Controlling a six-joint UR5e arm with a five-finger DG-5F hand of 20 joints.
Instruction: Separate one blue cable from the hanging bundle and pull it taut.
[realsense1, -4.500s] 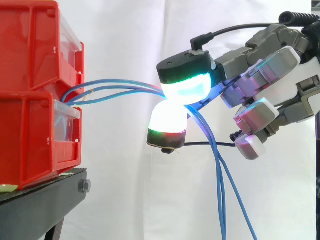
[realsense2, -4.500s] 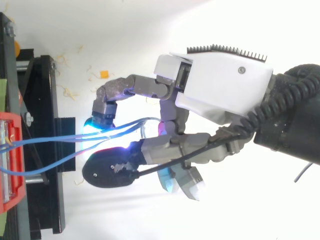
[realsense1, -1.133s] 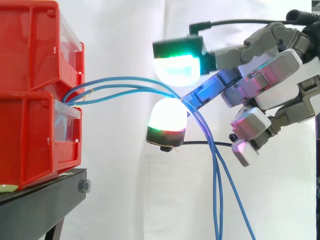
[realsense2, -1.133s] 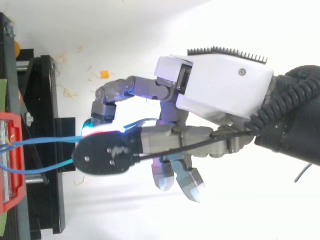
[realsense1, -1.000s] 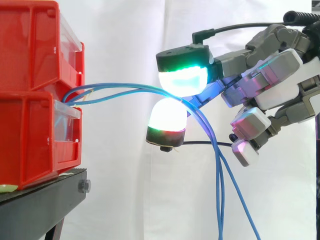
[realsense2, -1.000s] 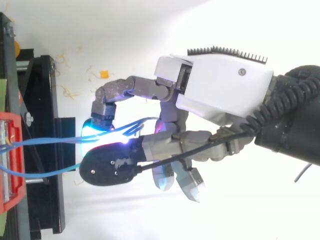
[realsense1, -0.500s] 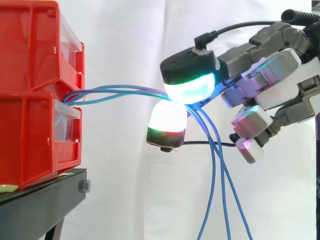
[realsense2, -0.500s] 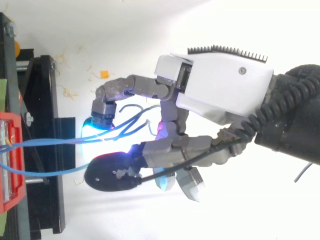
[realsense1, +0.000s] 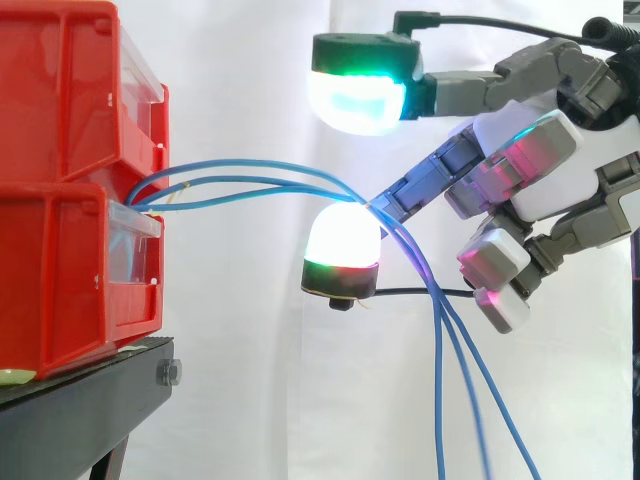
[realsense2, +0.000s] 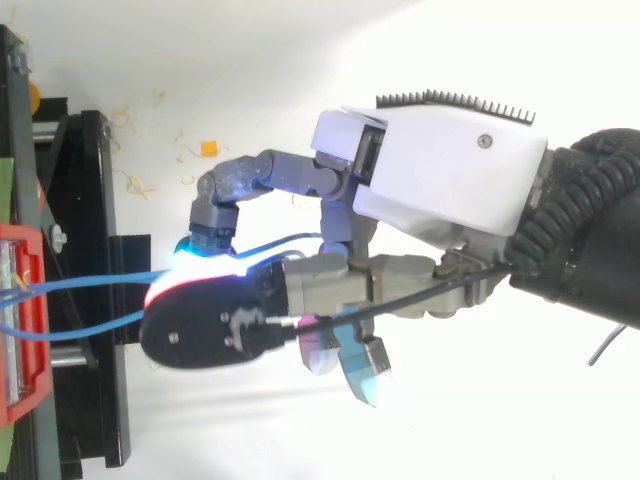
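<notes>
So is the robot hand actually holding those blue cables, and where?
Nothing is gripped. The blue cables just drape over one bent finger of the robot hand, by its lower glowing pad; the upper pad stands clear above them.

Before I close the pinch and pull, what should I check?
1. Hand pinching a cable: not ok, upper pad sits clear above the cables.
2. One cable separated: not ok, all cross the lower pad together.
3. Taut: not ok, they arc from the bins and hang.
4. Ends anchored in bins: cannot tell.
5. Bins on stand: ok.
</notes>
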